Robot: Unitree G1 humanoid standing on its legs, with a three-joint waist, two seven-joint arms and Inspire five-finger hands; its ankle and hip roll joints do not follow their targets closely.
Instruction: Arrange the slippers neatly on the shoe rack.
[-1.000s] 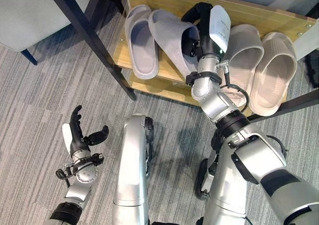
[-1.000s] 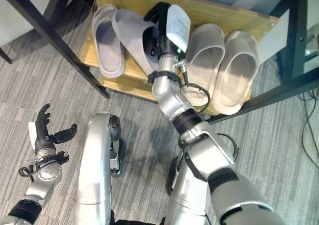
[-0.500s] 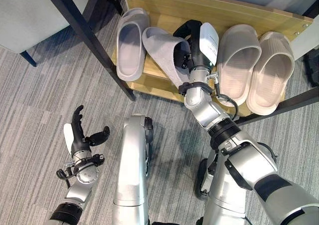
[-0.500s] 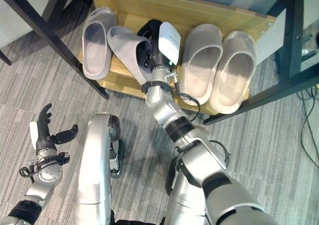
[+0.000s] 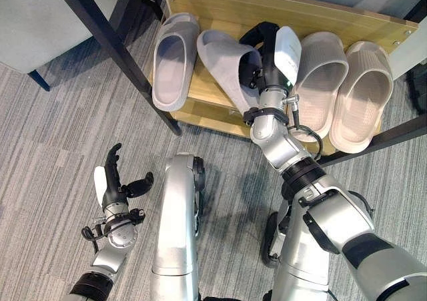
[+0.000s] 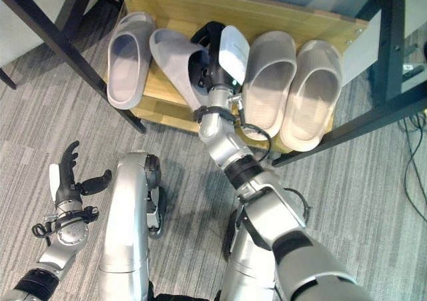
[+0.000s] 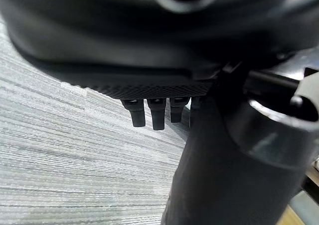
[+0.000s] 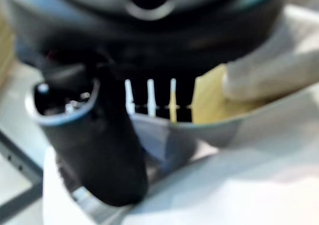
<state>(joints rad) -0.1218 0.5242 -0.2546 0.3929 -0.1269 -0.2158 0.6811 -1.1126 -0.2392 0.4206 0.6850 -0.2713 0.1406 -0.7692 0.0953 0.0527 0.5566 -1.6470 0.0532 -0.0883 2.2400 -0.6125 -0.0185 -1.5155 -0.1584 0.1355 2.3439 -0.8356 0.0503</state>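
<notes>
Held at about the same height as half a second ago: grey slipper [image 5: 227, 64], toe end now up by the back of the wooden shoe rack [image 5: 220, 6], heel still low near the front edge. Pinched at its top edge by the right hand [image 5: 261, 54], thumb inside, fingers over the outside. Tilted, leaning toward its grey twin [image 5: 171, 61] lying flat on the left. Two beige slippers [image 5: 347, 91] side by side on the right. Left hand [image 6: 67, 184] released, fingers spread, low over the grey carpet [image 5: 53, 141].

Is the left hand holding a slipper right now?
No, the left hand hangs open over the carpet, away from the shoe rack.
</notes>
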